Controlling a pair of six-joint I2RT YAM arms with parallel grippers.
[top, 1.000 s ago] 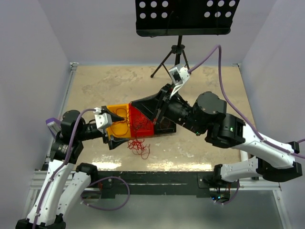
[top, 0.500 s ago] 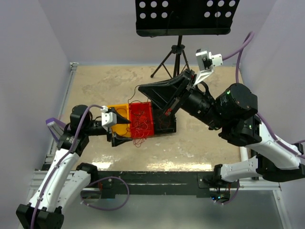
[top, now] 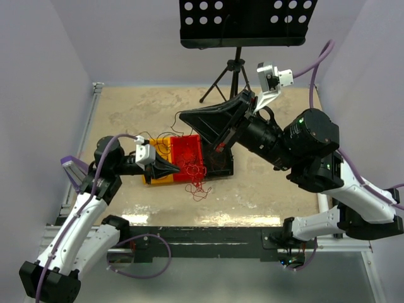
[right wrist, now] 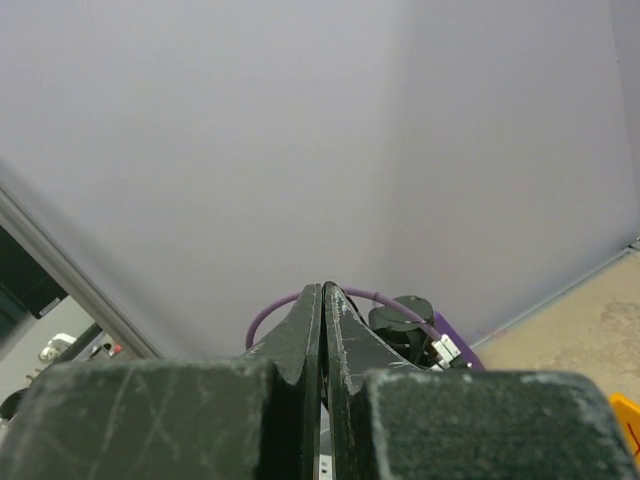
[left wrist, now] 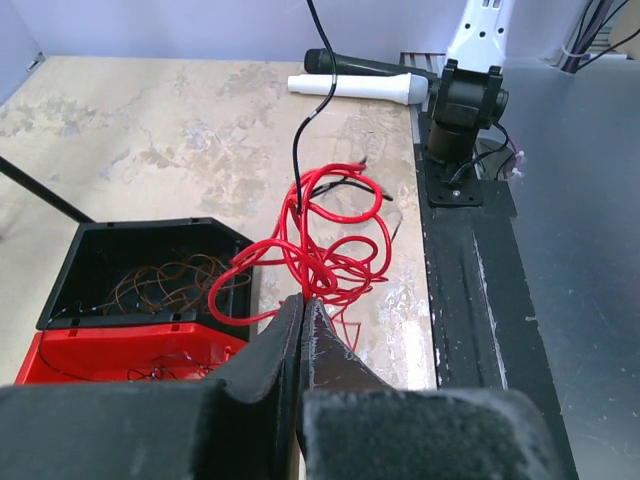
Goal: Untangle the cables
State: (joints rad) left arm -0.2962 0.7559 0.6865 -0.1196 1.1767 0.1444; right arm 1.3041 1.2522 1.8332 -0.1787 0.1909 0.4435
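Note:
A tangle of red cables (left wrist: 335, 262) hangs just in front of the bins, over the table (top: 196, 182). My left gripper (left wrist: 303, 300) is shut on a red strand at the tangle's near edge; in the top view it (top: 178, 169) points right beside the red bin (top: 188, 150). A thin black cable (left wrist: 297, 150) rises slack from the tangle and leaves the picture upward. It runs toward my right gripper (top: 183, 116), which is raised above the bins and shut. The right wrist view shows its tips (right wrist: 323, 288) pressed together, with a bit of the strand visible. Brown cables lie in the black bin (left wrist: 60, 285).
An orange bin (top: 158, 154) sits left of the red one. A music stand (top: 243, 22) on a tripod (top: 228, 79) stands at the back. A black rail (left wrist: 470, 270), the right arm's base (left wrist: 465, 100) and a white tube (left wrist: 350, 87) line the table's near edge.
My left gripper has shut and shifted right onto the red tangle, which now hangs off the bins' front. The right arm rose from over the bins a second ago and is still moving.

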